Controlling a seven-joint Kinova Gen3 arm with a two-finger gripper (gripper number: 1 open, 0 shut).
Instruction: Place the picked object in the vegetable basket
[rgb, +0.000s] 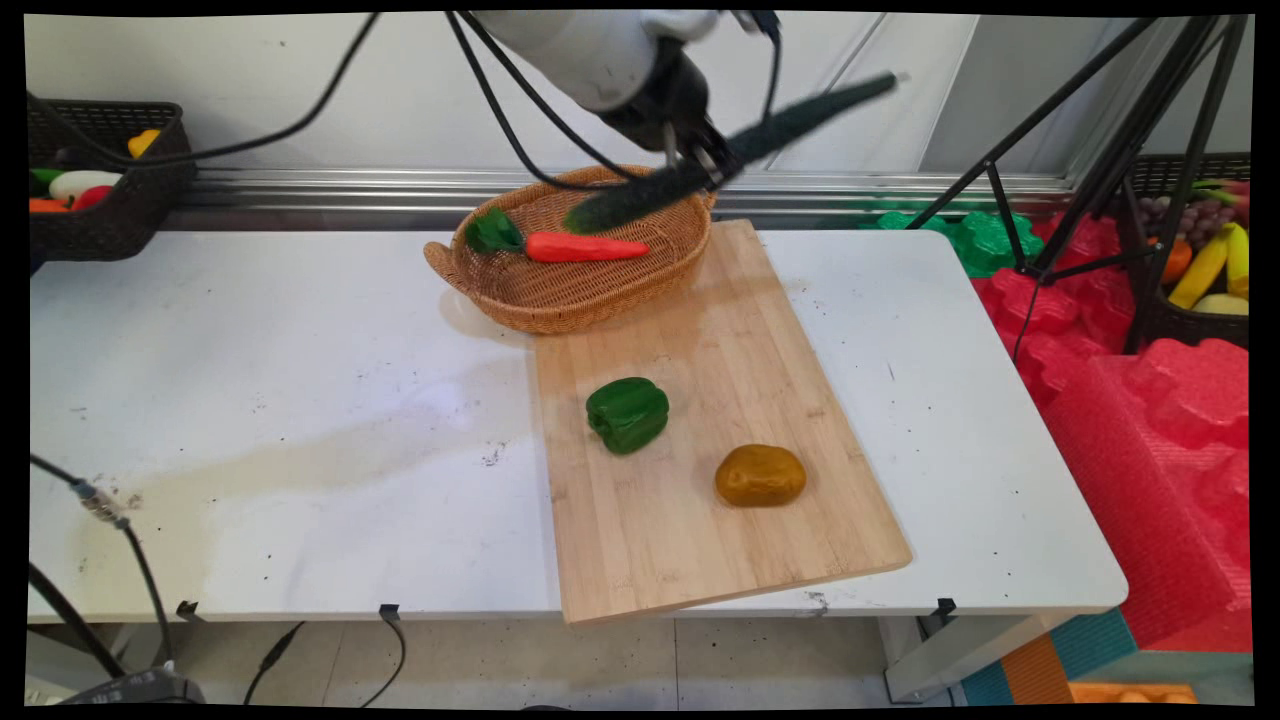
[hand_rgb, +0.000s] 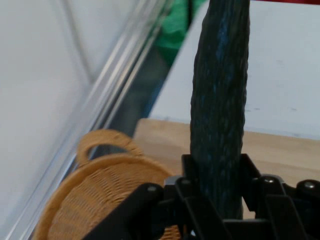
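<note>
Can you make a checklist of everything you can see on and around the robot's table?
Surface: white table, scuffed and stained, with a wooden cutting board on it.
Job's things: cucumber held tilted in the air above the wicker basket; a toy carrot lies in the basket; green bell pepper and potato sit apart on the board.
Clutter: nothing seen.
Grippers: gripper shut on the cucumber.
Cables: black cables hang from the arm; more dangle at the table's near edge.
Surroundings: black baskets of toy produce left and right, tripod, red foam.
</note>
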